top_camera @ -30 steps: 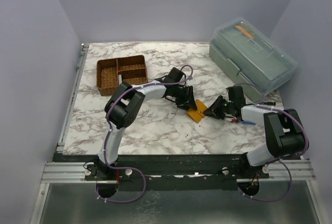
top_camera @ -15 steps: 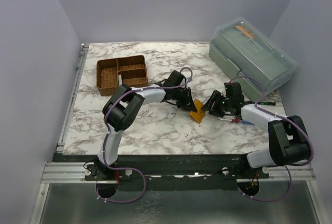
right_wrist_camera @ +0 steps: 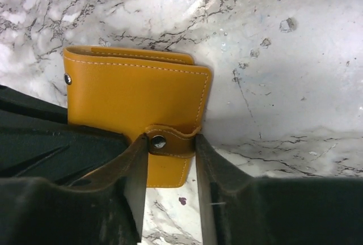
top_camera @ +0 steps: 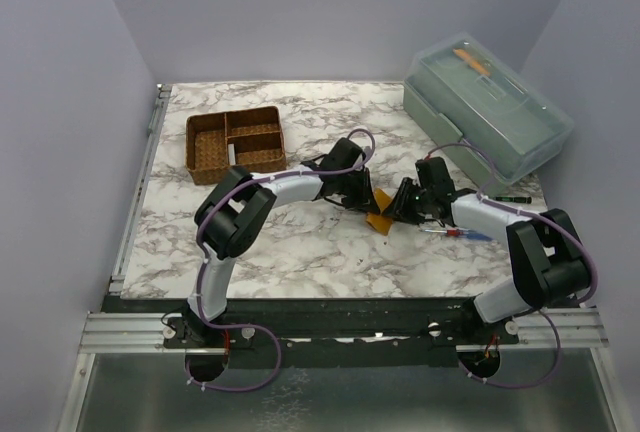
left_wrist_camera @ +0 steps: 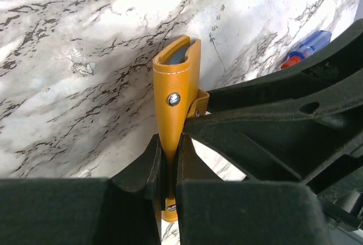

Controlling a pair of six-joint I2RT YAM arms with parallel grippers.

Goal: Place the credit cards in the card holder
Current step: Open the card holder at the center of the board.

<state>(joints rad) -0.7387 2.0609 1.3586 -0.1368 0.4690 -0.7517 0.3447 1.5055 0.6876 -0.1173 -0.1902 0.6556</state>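
A woven basket (top_camera: 236, 141), a lidded box (top_camera: 487, 117) and a blue screwdriver (top_camera: 455, 234) are laid on the marbled table (top_camera: 300, 252). The card holder (top_camera: 378, 216) is seen mid-table.

The left pincer (left_wrist_camera: 170, 147) has clamped the card holder (left_wrist_camera: 177, 80) (edge-on), right pincer (right_wrist_camera: 169, 150) moved closer.

We are looking at a robotics lab test cell: plain lilac-grey panel walls (top_camera: 60, 102) box in a white marble-patterned counter (top_camera: 300, 252) on three sides. Two white-and-black robot arms (top_camera: 235, 217) trailing looping purple cables (top_camera: 205, 272) are bolted to a silver aluminium slotted rail (top_camera: 130, 330) at its near edge. What sits on the counter reads to us as staged props of unrelated kinds: a brown woven divided basket (top_camera: 192, 147), a grey-green plastic toolbox with a clear lid (top_camera: 490, 102), and a small orange-tan leather wallet (top_camera: 380, 220).
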